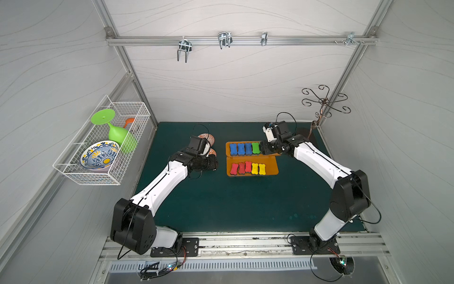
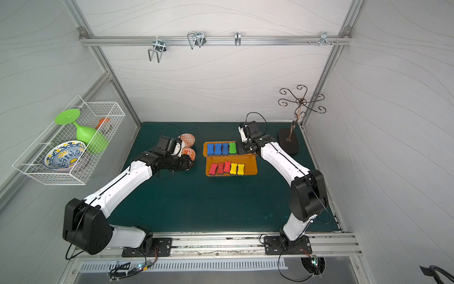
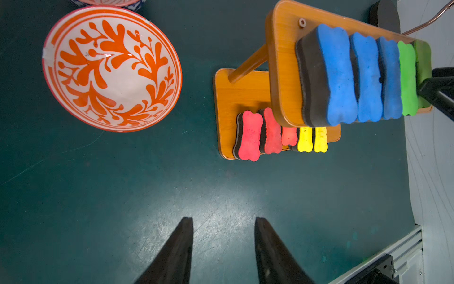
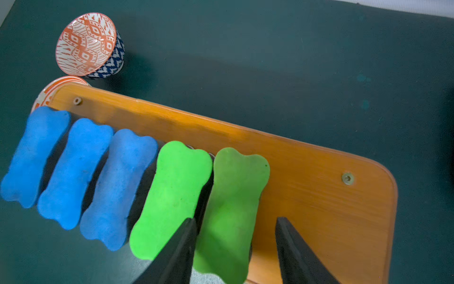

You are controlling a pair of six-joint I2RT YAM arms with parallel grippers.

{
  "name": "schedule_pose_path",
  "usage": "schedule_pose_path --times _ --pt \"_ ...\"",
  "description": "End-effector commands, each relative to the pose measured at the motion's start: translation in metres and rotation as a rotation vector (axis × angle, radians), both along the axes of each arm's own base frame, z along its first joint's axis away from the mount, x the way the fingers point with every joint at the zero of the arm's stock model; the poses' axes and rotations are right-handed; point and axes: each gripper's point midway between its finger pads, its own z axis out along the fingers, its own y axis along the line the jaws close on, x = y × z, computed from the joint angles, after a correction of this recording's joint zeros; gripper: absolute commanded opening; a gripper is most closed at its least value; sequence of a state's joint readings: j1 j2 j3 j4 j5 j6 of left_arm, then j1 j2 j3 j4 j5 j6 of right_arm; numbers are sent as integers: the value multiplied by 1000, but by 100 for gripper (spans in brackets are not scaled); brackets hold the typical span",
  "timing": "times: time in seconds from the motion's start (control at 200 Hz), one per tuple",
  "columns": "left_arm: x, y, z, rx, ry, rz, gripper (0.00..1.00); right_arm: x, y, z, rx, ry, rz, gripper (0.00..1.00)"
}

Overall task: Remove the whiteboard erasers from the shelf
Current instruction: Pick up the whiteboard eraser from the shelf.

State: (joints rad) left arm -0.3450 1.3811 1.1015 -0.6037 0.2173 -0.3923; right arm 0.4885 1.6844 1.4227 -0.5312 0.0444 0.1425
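Rightmost green eraser (image 4: 240, 177) on shelf (image 4: 307, 196) is straddled widthwise by spread right gripper (image 4: 235, 218); left gripper (image 3: 223, 218), spread and empty, is placed farther off.

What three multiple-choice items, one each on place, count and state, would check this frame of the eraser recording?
1. Where do the red erasers lie? A: on the upper board; B: on the lower board; C: split over both.
2. How many blue erasers are there? A: three; B: two; C: four.
3. How is the right gripper? A: shut on a blue eraser; B: open above the lower board; C: open astride the end green eraser.
Key:
1 B: they sit beside the yellow erasers below.
2 A: three blue tops show side by side.
3 C: a finger stands on each side of it, one clear of the foam.
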Motion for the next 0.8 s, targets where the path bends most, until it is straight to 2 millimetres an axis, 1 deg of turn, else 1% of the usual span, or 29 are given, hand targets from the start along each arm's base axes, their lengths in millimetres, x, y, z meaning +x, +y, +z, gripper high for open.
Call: schedule_pose_path --times 0.0,0.135,0.25,0.43,0.555,0.66,0.795 --pt "3 -2 7 -16 -30 -8 44 5 -4 0 -8 0 -19 55" --pt "3 -4 7 -23 -28 -11 43 6 -12 -1 -13 0 -39 53" --pt "3 -4 6 -27 -24 -11 43 6 -16 1 -13 -6 -45 52" --pt "2 -4 7 -27 -27 -11 43 10 -13 -6 -22 2 -44 52" --pt "3 -4 7 -28 -28 -9 43 13 -13 -13 -57 4 -44 54" --pt "3 -5 7 -32 -26 -12 43 17 -11 -20 -86 8 -45 54" --pt "2 -6 8 -35 -27 -16 43 22 -8 -23 -121 0 -44 53"
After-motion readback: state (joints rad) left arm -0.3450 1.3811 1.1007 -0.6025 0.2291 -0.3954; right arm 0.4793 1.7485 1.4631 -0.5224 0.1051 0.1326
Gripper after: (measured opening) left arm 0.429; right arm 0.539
